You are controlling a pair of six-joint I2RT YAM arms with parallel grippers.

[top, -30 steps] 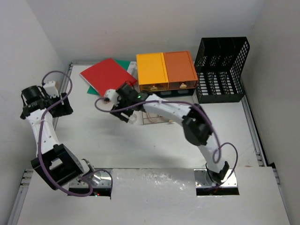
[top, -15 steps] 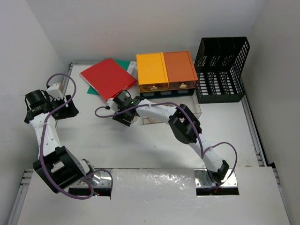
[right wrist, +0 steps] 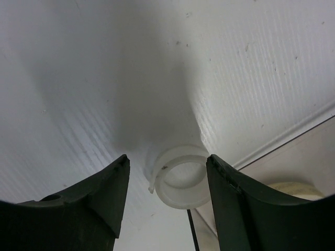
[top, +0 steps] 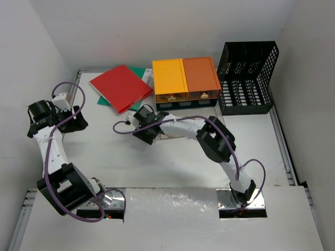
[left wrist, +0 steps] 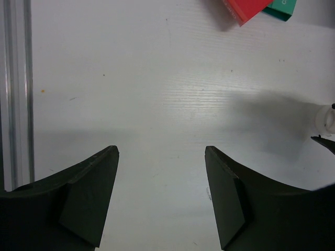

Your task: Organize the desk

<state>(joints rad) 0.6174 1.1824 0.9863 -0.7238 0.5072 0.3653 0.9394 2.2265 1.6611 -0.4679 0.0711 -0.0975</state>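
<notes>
The white desk (top: 172, 162) holds a red folder (top: 120, 86) lying over a green one (top: 137, 73) at the back left. My right gripper (top: 147, 133) reaches to the desk's middle left. In the right wrist view it (right wrist: 167, 159) is open around a white tape roll (right wrist: 180, 178) that lies on the desk. The roll is against the right finger, with a gap to the left finger. My left gripper (top: 78, 121) is open and empty over bare desk near the left rail; in its own view (left wrist: 162, 150) nothing is between the fingers.
A yellow-and-orange drawer box (top: 186, 78) stands at the back, with a black mesh file rack (top: 247, 78) to its right. A clear tray (top: 201, 124) lies in front of the drawers; its edge (right wrist: 293, 141) is just right of the roll. The grey rail (left wrist: 15, 94) runs along the left.
My right gripper has shifted a little right and toward the near side, staying low over the desk. My left arm drew back slightly a second ago and has held still since.
</notes>
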